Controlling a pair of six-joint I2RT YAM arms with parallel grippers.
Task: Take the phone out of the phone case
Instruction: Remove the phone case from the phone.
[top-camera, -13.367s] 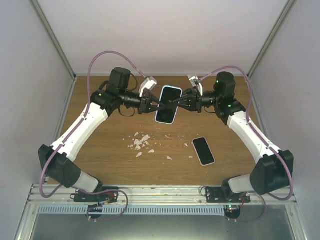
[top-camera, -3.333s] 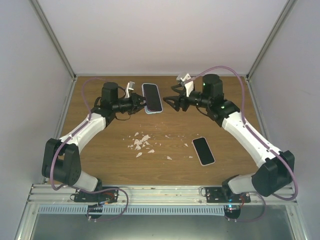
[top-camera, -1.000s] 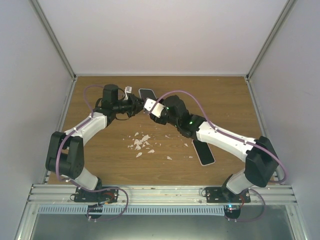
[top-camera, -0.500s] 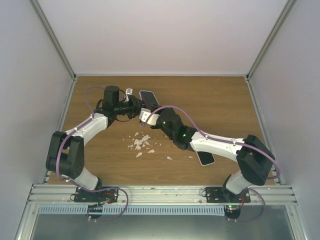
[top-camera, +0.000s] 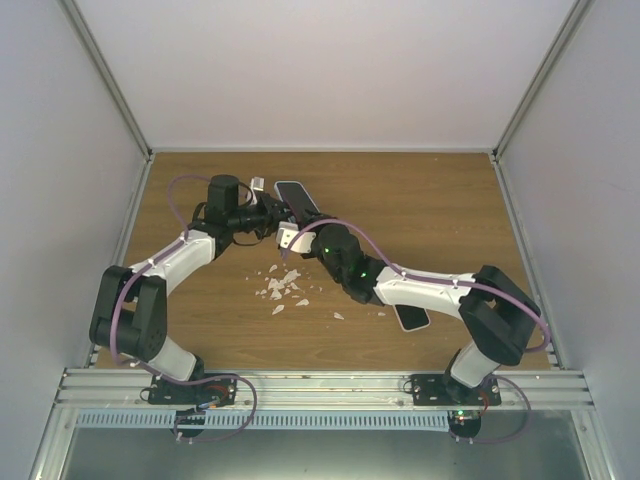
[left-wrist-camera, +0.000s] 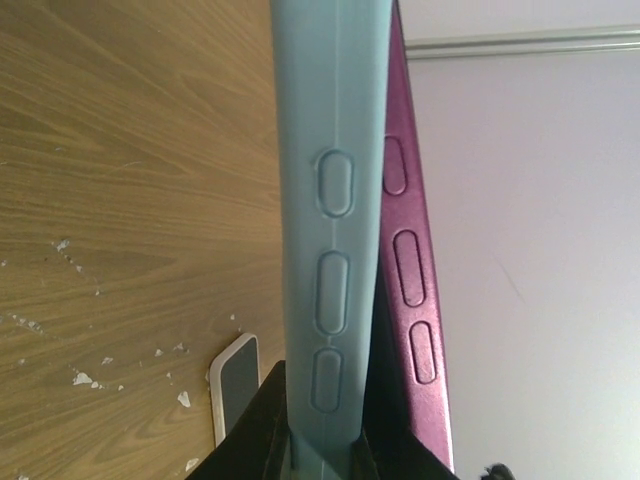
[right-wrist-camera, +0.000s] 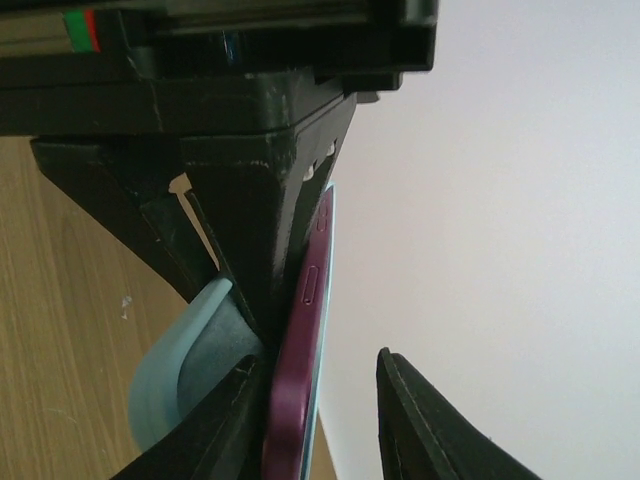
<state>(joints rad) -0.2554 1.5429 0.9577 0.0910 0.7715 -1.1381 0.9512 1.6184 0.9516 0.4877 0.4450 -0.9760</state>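
My worktop (left-wrist-camera: 130, 150) is grained wood with a faint sheen. The phone case (left-wrist-camera: 330, 230) looks to me like smooth, matt, rubbery plastic; the phone (left-wrist-camera: 408, 270) is sleeker at its edge, with a slight gloss.

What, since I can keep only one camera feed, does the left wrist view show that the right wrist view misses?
Left wrist only: a white-edged spare phone lying flat on the wooden table, white crumbs near it, and raised button bumps on the light-blue rubber phone case. Right wrist only: the right gripper open, its fingers straddling the slim maroon phone. Both: that case with the phone partly parted from it.
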